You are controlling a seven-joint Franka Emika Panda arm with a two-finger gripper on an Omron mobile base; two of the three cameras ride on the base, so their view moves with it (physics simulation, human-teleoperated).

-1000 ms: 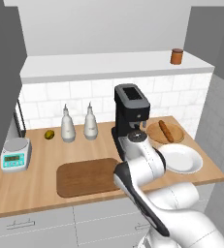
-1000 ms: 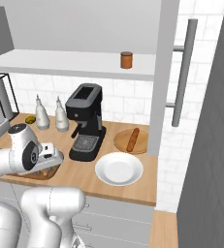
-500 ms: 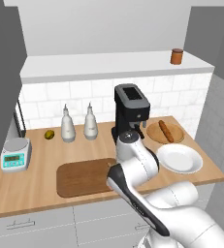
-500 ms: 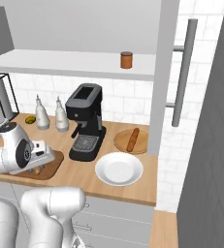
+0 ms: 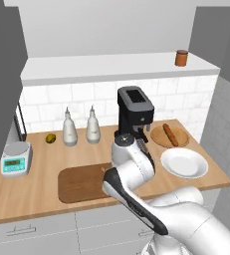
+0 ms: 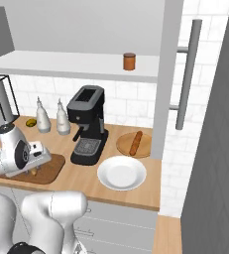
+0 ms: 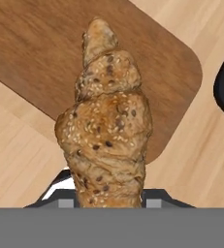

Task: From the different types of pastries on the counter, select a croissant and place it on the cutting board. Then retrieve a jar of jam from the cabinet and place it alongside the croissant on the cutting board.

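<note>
From the left base view I see my arm bent low over the board (image 5: 81,183), which lies on the bench (image 5: 37,199) in front of the two bottles (image 5: 80,127); the jar (image 5: 181,58) sits up on the shelf (image 5: 111,67), and the stick pastry (image 5: 170,135) rests on its round plate. From the right base view the pincer (image 6: 34,171) hangs just over the board's near end with something golden under it. In the hand view the pincer is clenched on the croissant (image 7: 106,126), pinched at its lower end, the tip pointing out over the middle of the board. I judge it light, flaky and easily crushed; a gentle hold across the thick middle would suit it better.
</note>
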